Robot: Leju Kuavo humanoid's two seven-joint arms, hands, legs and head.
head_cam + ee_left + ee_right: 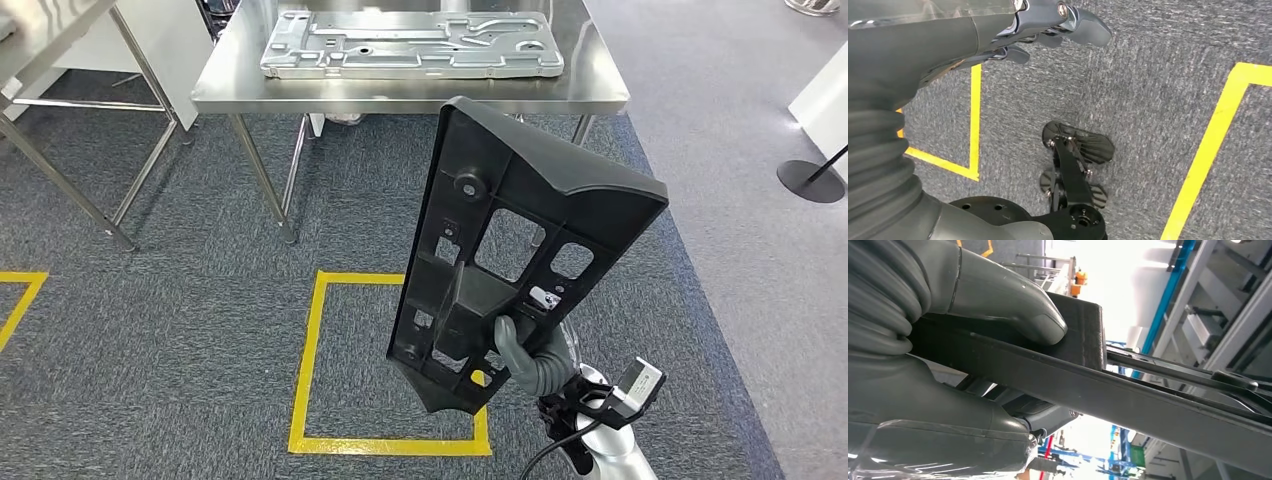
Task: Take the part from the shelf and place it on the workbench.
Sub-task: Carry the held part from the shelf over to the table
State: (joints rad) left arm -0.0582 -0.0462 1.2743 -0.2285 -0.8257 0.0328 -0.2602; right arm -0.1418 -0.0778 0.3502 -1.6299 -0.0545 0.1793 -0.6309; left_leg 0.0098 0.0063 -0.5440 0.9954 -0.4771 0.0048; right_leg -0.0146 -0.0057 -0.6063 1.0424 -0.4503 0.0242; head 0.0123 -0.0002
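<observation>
Your right hand [530, 355] grips the black plastic part [505, 240] at its lower end, holding it upright above the carpet, short of the steel tabletop [600, 70]. A grey metal panel [410, 45] lies on that tabletop. Your left hand [1048, 27] hangs over the floor, apparently holding nothing, fingers loosely apart.

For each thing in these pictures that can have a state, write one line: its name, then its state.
Black plastic part: held upright above the carpet, not yet on the workbench.
Right hand: grips the part near its lower end.
Left hand: holds nothing, fingers apart, above the carpet.
Workbench: steel top, carrying a metal panel.
Metal panel: lying flat on the workbench.
</observation>
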